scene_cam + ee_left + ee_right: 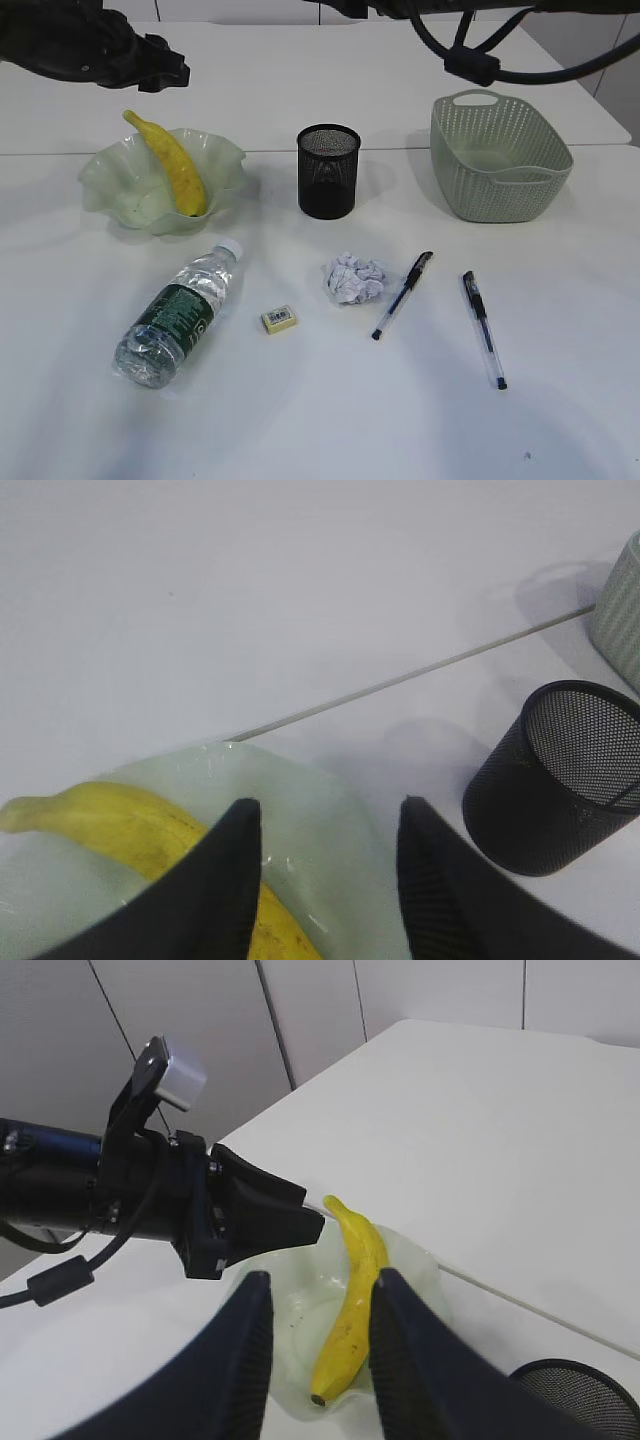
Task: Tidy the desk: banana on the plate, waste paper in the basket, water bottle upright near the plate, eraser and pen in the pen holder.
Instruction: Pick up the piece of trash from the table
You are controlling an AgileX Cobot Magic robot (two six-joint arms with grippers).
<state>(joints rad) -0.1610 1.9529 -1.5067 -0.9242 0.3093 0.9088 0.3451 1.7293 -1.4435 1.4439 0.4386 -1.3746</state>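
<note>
Lying on plate [330, 850], banana [130, 830] below left gripper [325, 825].

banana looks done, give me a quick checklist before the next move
1. Banana on the plate: ok, it lies in the green plate.
2. Left tool free of the banana: ok, jaws apart above the plate with nothing between them.
3. Right tool empty: ok, nothing between its jaws.
4. Water bottle upright near the plate: not ok, it lies on its side in front of the plate.
5. Waste paper in the basket: not ok, it sits on the table and the basket looks empty.
6. Eraser and both pens in the pen holder: not ok, all lie on the table.
</note>
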